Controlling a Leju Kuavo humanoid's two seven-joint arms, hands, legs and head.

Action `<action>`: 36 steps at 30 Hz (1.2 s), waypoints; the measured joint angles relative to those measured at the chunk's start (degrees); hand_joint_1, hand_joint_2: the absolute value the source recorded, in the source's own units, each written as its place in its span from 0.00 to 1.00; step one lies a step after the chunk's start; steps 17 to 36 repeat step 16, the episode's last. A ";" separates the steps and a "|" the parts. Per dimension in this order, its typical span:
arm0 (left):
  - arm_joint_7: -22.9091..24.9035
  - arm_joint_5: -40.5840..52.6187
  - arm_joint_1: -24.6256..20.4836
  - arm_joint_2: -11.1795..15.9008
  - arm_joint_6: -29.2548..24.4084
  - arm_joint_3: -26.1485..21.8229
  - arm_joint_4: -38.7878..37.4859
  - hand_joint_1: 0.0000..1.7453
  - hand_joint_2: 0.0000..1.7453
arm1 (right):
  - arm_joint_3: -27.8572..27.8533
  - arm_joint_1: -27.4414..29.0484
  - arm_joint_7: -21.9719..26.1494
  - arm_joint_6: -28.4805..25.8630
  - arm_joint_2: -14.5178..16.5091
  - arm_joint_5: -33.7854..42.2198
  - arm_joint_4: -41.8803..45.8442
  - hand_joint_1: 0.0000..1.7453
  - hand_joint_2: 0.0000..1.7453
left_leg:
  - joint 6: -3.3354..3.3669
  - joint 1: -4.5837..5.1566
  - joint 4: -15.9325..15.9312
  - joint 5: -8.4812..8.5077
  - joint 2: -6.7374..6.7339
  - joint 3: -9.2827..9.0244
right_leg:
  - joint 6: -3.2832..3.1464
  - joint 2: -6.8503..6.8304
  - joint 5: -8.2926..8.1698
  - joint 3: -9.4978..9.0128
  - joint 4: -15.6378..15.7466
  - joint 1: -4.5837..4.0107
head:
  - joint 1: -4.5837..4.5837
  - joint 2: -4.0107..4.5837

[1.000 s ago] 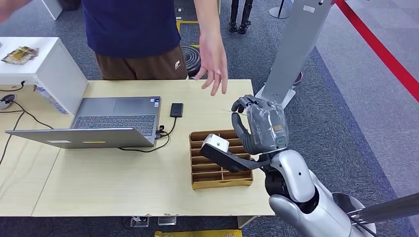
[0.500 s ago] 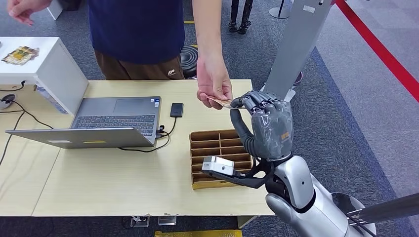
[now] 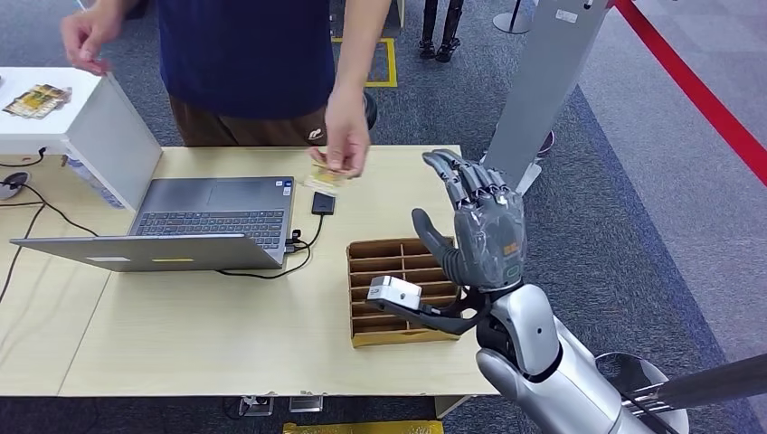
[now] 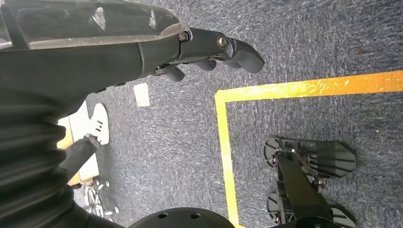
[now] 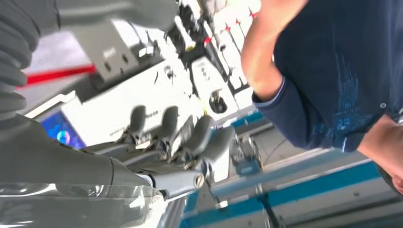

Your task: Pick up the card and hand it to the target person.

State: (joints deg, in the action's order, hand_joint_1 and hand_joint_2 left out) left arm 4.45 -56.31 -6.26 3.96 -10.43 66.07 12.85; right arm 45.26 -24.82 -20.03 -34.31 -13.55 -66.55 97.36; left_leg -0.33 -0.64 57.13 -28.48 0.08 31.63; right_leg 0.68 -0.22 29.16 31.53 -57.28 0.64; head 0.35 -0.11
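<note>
The right hand (image 3: 484,231) is standing raised over the far right part of the table (image 3: 226,334), fingers spread and holding nothing. One person (image 3: 244,54) is standing at the far edge of the table. The person's hand (image 3: 344,140) is holding the card (image 3: 327,172) above the table, just beyond one phone (image 3: 323,202) and well apart from the right hand. One open laptop (image 3: 194,221) is sitting on the table's left part, with one cable running from it to the phone. One brown divided tray (image 3: 393,294) is lying beneath the right arm. The left hand (image 4: 209,50) is hanging over blue carpet (image 4: 309,38) crossed by a yellow line (image 4: 304,88), fingers extended and holding nothing. One white box (image 3: 54,113) is standing at the table's far left corner.
</note>
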 joint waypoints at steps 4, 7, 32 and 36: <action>0.14 -0.71 0.01 0.00 -0.48 -0.04 0.00 0.00 0.00 | 0.11 0.37 3.87 -0.51 0.42 13.21 -0.66 0.00 1.00 | 0.00 0.00 0.00 0.00 0.00 -0.01 | 0.00 0.00 0.00 0.00 0.00 0.00 | -0.01 0.00; 0.27 -1.13 0.02 0.00 -0.90 -0.04 0.00 0.00 0.00 | 0.22 1.32 8.15 -0.37 0.50 27.23 -0.90 0.00 1.00 | 0.00 0.00 0.00 0.00 0.00 -0.01 | 0.00 0.00 0.00 -0.01 0.00 0.00 | 0.01 0.00; 1.16 -2.25 0.06 0.04 -1.30 -0.07 0.00 0.00 0.00 | -1.70 7.73 18.56 4.88 0.06 61.19 -0.90 0.00 1.00 | 0.00 0.00 0.00 -0.01 0.00 0.00 | 0.00 0.00 0.00 0.02 0.01 0.00 | 0.02 0.00; 1.16 -2.25 0.06 0.04 -1.30 -0.07 0.00 0.00 0.00 | -1.70 7.73 18.56 4.88 0.06 61.19 -0.90 0.00 1.00 | 0.00 0.00 0.00 -0.01 0.00 0.00 | 0.00 0.00 0.00 0.02 0.01 0.00 | 0.02 0.00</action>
